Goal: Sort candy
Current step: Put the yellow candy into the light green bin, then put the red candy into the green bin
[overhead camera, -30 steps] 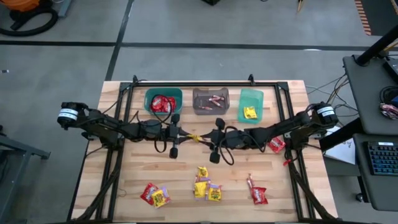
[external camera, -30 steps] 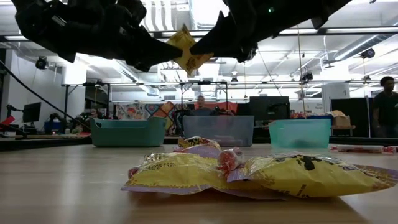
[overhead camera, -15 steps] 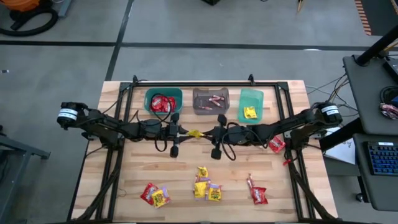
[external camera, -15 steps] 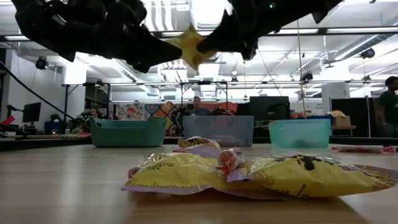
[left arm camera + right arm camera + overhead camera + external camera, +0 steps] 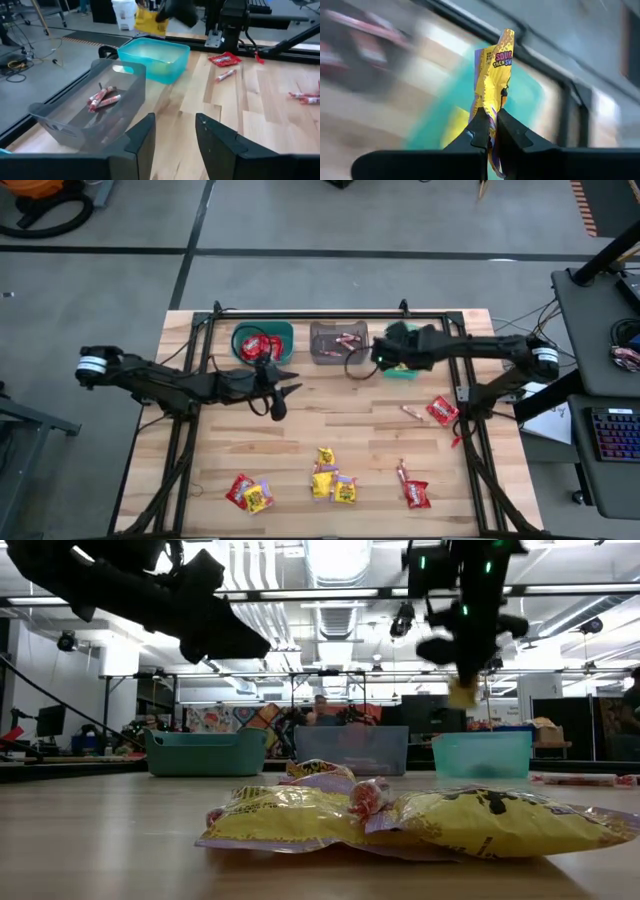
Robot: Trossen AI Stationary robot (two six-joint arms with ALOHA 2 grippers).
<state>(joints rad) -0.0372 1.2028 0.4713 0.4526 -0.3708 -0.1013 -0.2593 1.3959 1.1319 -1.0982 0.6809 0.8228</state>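
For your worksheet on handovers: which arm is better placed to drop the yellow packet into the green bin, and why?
The right. Its gripper is shut on the yellow packet above the green bin; the left gripper is open and empty by the grey bin.

Right gripper (image 5: 490,131) fingers pinched together on a crinkled yellow candy packet (image 5: 494,75), arm stretched toward table's far edge. Left gripper (image 5: 175,135) fingers parted, empty, arm raised over table's left-centre.

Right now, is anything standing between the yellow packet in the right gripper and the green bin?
Nothing visible. The right gripper holds the yellow packet above the green bin, whose opening faces up uncovered.
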